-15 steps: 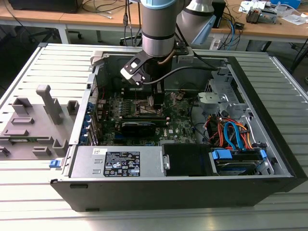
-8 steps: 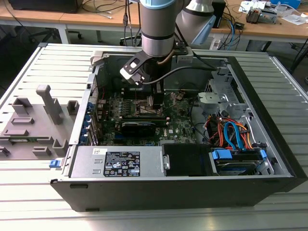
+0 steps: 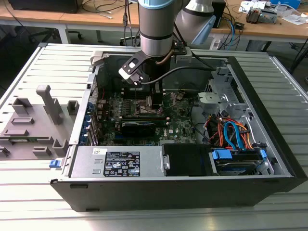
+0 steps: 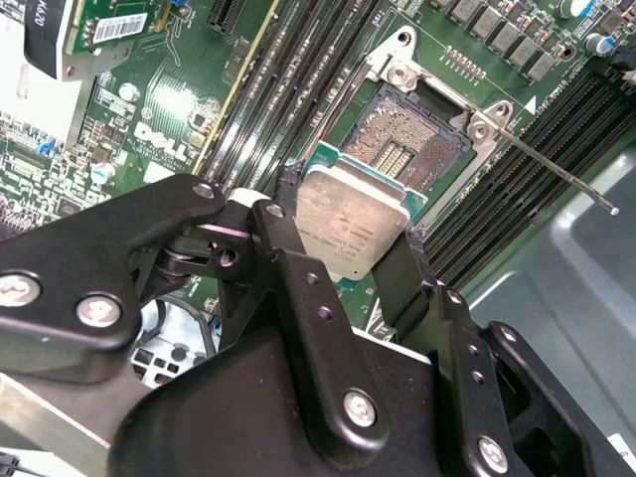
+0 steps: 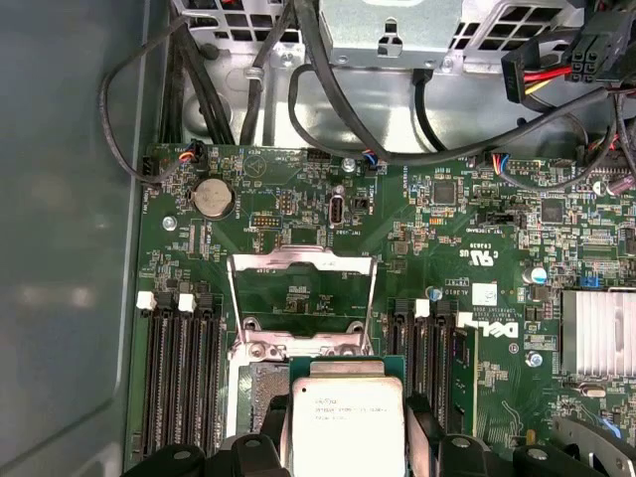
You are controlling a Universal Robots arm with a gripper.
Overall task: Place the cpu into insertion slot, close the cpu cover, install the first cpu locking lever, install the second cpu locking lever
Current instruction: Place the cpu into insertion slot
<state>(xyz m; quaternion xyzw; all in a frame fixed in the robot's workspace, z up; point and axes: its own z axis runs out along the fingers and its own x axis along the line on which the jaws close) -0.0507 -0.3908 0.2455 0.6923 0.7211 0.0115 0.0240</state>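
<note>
My gripper [image 4: 348, 243] is shut on the cpu [image 4: 353, 224], a flat square chip with a silvery top pinched by its edges between the two black fingers [image 4: 288, 258]. It hangs close over one edge of the insertion slot [image 4: 402, 149], whose dark pin field lies uncovered inside a silver rim. In the first wrist view the cpu [image 5: 348, 412] covers part of the insertion slot [image 5: 256, 383], and the cpu cover [image 5: 303, 260] stands swung open behind it. A thin locking lever [image 4: 556, 171] sticks out free beside the slot. In the exterior view the gripper [image 3: 151, 103] reaches down into the computer case.
Long black memory slots [image 4: 288, 79] flank the socket on both sides. A black graphics card [image 3: 138, 127], a power supply [image 3: 120, 161] and orange and blue cables [image 3: 231, 134] fill the case. A finned heat sink [image 5: 596, 333] sits nearby. A grey fixture [image 3: 33, 120] stands outside on the exterior view's left.
</note>
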